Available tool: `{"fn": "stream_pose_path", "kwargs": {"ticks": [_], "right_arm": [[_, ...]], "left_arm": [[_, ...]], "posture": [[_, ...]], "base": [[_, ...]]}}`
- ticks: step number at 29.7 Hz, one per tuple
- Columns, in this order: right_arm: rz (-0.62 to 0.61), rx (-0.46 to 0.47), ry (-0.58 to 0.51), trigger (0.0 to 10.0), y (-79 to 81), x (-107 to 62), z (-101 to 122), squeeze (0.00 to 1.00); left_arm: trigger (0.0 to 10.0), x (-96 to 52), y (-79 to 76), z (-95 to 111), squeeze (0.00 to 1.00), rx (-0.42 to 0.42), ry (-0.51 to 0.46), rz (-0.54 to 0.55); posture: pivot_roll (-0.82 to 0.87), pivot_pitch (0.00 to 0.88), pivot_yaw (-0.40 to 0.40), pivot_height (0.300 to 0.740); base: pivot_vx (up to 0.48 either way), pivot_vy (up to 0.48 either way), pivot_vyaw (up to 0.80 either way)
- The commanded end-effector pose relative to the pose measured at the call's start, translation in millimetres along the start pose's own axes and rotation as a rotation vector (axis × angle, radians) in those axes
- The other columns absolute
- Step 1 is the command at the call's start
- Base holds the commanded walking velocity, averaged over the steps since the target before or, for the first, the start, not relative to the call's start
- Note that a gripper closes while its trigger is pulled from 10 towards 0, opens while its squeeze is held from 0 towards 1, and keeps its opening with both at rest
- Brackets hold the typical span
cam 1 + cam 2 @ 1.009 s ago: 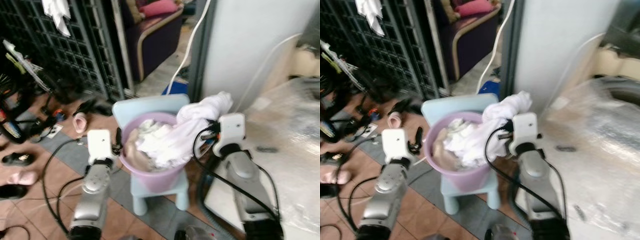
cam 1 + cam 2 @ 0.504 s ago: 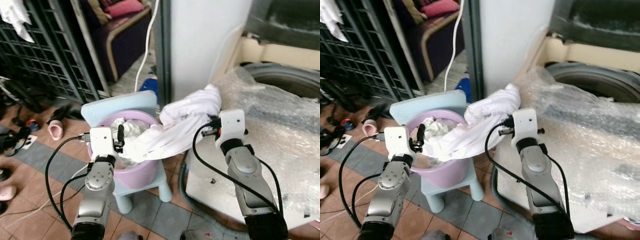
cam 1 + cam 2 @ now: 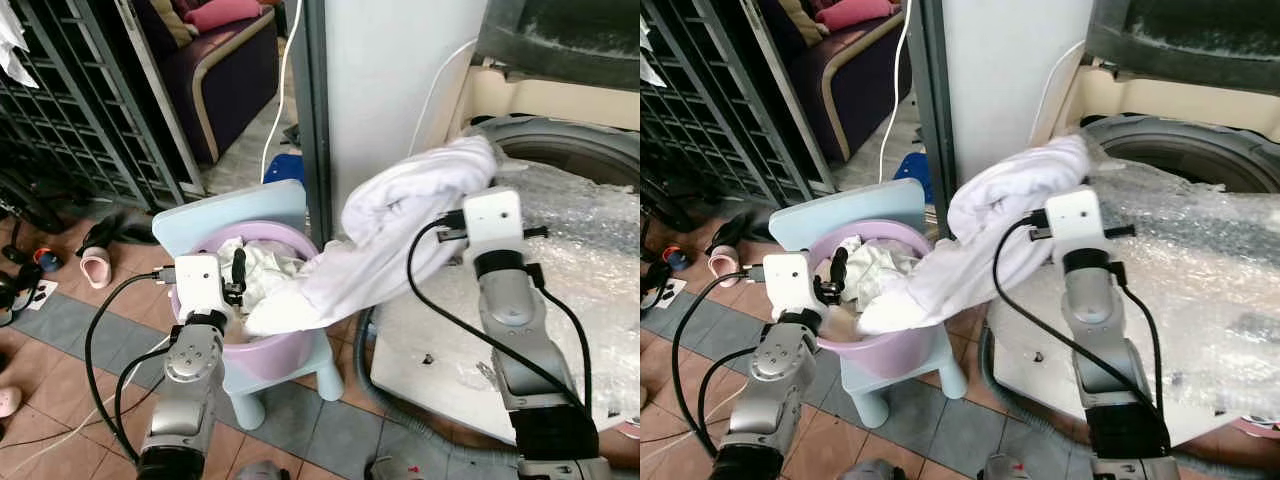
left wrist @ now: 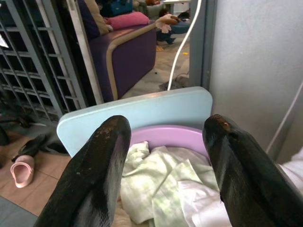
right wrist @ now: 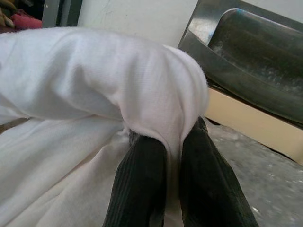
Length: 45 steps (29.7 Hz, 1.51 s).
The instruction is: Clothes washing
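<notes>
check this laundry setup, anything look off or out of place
The washing machine top is under bubble wrap, odd for a machine in use. The purple tub perches on a small blue chair. The white garment, pinched by the right gripper, trails into the tub.

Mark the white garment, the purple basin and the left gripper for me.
white garment (image 3: 405, 215), left eye view, on its bunched upper fold.
purple basin (image 3: 285, 350), left eye view, on its front outer wall.
left gripper (image 4: 165, 161), left wrist view, midway between its open fingertips.
</notes>
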State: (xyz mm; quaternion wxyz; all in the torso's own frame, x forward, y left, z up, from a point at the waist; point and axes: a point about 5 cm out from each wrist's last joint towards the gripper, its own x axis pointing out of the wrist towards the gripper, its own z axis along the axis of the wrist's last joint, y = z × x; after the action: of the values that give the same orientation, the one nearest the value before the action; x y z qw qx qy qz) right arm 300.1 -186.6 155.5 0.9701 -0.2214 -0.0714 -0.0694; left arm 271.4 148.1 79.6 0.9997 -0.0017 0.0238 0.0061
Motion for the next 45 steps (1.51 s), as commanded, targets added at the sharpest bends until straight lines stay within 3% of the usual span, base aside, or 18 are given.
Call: {"fn": "stream_pose_path", "kwargs": {"ticks": [1, 10, 20, 27, 37, 41, 43, 45], "right_arm": [[-0.028, 0.001, -0.003, 10.0, -4.5, 3.9, 2.3, 0.0], [-0.025, -0.001, -0.021, 10.0, -4.3, 7.8, 6.5, 0.0], [-0.016, -0.004, -0.032, 10.0, -2.7, 10.9, 9.6, 0.0], [-0.021, -0.008, -0.028, 10.0, -4.9, 13.3, 8.3, 0.0], [0.026, 0.018, -0.041, 10.0, 3.7, 12.7, 10.3, 0.0], [0.118, 0.048, -0.084, 10.0, 14.7, 12.3, 16.9, 0.0], [0.133, -0.007, -0.102, 10.0, 17.5, 12.1, 19.6, 0.0], [0.147, 0.004, -0.112, 10.0, 19.5, 11.7, 21.2, 0.0]], "left_arm": [[10.0, -0.2, 3.1, 6.3, 0.0, 0.008, -0.029, 0.002], [10.0, -1.3, -1.1, 8.8, 0.0, -0.001, -0.032, -0.007], [10.0, -3.7, -5.5, 6.8, 0.0, -0.001, -0.028, -0.022], [10.0, -3.2, -6.3, 6.5, 0.0, -0.003, -0.023, -0.022], [10.0, -3.4, -7.0, 5.5, 0.0, 0.001, -0.018, -0.023], [10.0, -2.4, -5.6, 6.4, 0.0, -0.006, -0.024, 0.003], [10.0, -1.7, -3.8, 6.3, 0.0, 0.002, -0.018, 0.022], [10.0, -1.3, -2.7, 6.8, 0.0, 0.004, -0.019, 0.032]], "posture": [[-0.08, 0.0, 0.096, 0.74], [-0.08, 0.0, 0.097, 0.74], [-0.08, 0.0, 0.092, 0.74], [-0.08, 0.0, 0.094, 0.74], [-0.08, 0.0, 0.091, 0.74], [-0.08, 0.0, 0.088, 0.74], [-0.08, 0.0, 0.09, 0.74], [-0.07, 0.0, 0.089, 0.74]], "base": [[0.322, 0.0, -0.77], [0.358, 0.0, -0.78], [0.0, 0.0, -0.78], [0.0, -0.371, -0.78], [0.0, -0.331, -0.77], [0.0, 0.0, -0.13], [0.0, 0.0, 0.0], [0.0, 0.0, 0.0]]}}
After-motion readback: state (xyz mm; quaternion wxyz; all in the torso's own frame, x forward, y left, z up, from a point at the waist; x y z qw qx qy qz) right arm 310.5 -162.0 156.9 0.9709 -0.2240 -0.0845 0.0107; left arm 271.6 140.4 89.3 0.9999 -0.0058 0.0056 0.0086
